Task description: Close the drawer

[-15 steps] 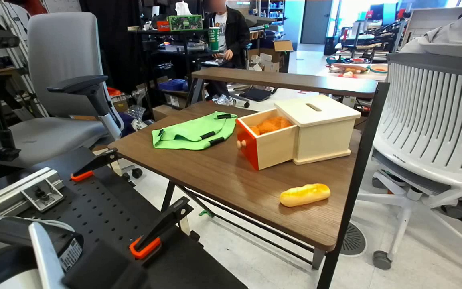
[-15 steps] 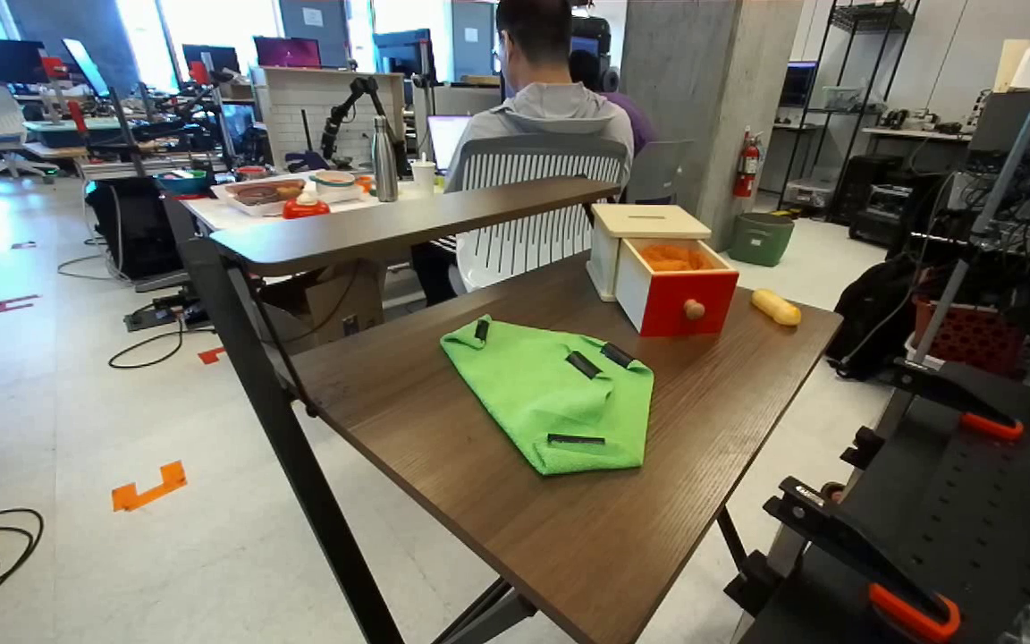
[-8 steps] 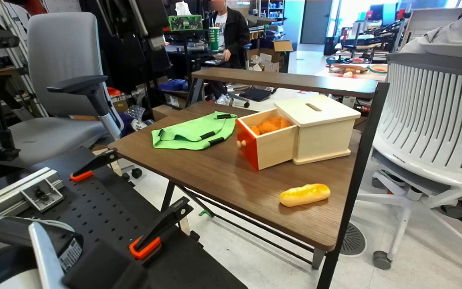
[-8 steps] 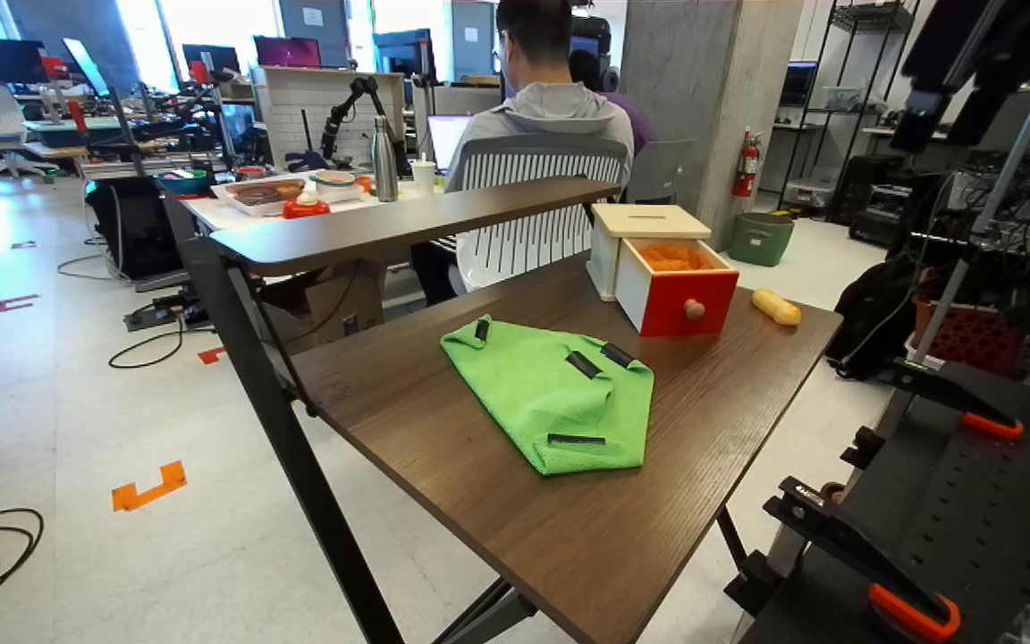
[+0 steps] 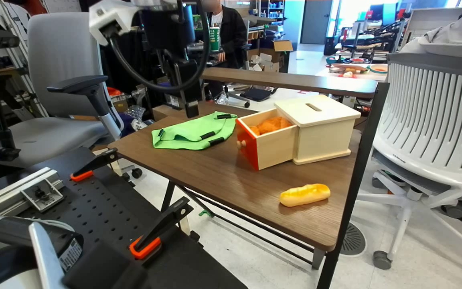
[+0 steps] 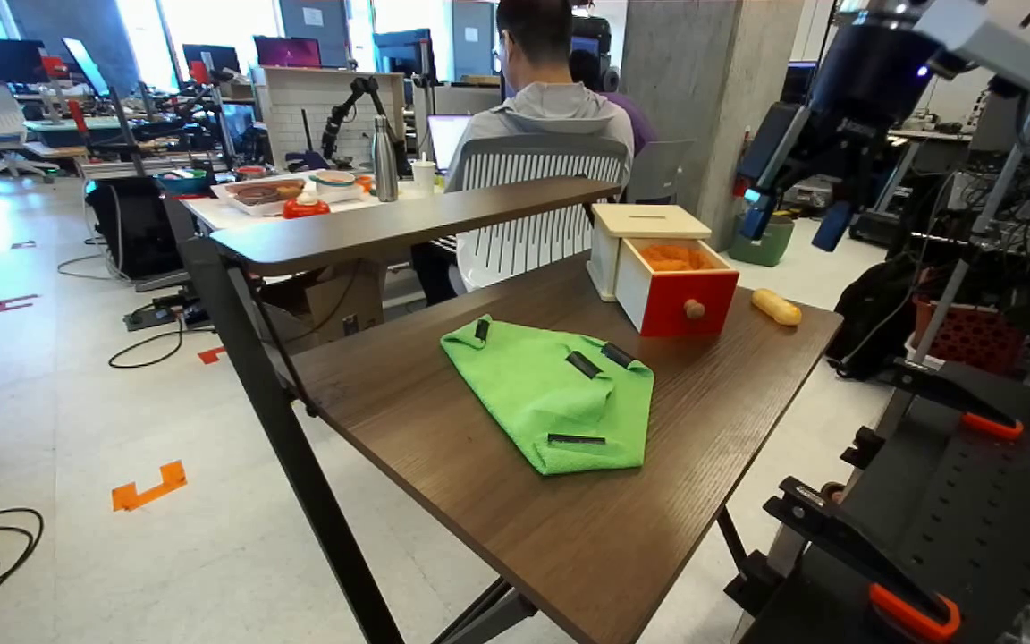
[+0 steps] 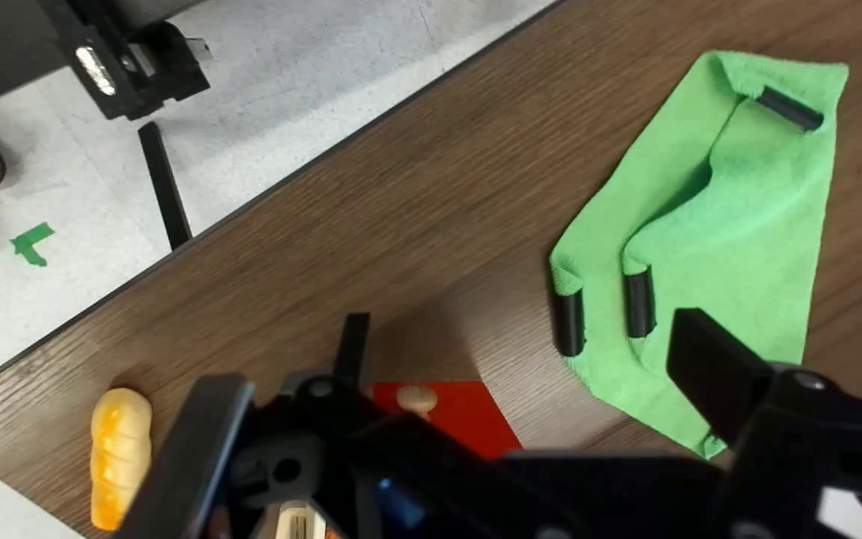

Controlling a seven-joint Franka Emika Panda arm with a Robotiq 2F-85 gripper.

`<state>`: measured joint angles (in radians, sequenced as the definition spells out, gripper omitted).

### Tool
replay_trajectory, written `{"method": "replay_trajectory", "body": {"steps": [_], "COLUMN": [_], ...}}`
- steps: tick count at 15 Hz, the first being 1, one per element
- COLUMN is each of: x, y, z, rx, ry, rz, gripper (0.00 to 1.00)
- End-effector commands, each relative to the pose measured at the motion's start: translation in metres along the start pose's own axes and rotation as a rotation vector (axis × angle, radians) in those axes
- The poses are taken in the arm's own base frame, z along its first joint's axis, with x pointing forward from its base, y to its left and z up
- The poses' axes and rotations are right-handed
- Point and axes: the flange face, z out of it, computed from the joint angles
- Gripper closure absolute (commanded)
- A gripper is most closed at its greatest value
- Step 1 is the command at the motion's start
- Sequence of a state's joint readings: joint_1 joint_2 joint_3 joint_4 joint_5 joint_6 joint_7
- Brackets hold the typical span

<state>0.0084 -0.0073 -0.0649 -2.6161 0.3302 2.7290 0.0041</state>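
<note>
Two loose items lay on the brown surface: a green cloth with black strips, and a yellow roll. The cloth, partly folded over, lay on one side of the drawer, near its front; the roll lay on the opposite side, also apart from the drawer. A raised shelf ran along one edge of the surface. A black bench with two clamps stood along the opposite edge.

The drawer extended from its cream box, with the orange-red front and round knob facing away from the box. Orange contents lay inside it. In both exterior views the pincer hung clear of the drawer and the surface. In the wrist view the front and knob showed between the two fingers, while the body of the pincer hid most of the remaining drawer. The jaws stood wide apart, gripping nothing.

The arm occupied the upper right in an exterior view, its white section above the pincer. The pincer was tilted off vertical, with the fingers directed downward. A black cable hung in a loop beside the pincer.
</note>
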Motion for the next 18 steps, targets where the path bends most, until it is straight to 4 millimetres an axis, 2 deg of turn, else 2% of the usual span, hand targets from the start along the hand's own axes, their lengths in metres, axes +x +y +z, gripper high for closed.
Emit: {"method": "replay_trajectory", "body": {"steps": [1, 6, 9, 12, 18], "x": [0.030, 0.053, 0.062, 0.071, 0.090], "y": [-0.001, 0.009, 0.013, 0.016, 0.011], "z": [0.036, 0.080, 0.097, 0.105, 0.108], "rx": [0.022, -0.049, -0.090, -0.127, -0.125], "ry": [0.014, -0.008, -0.026, -0.029, 0.007], "rz": [0.099, 0.174, 0.192, 0.189, 0.171], "gripper": [0.00, 0.00, 0.00, 0.00, 0.00]}}
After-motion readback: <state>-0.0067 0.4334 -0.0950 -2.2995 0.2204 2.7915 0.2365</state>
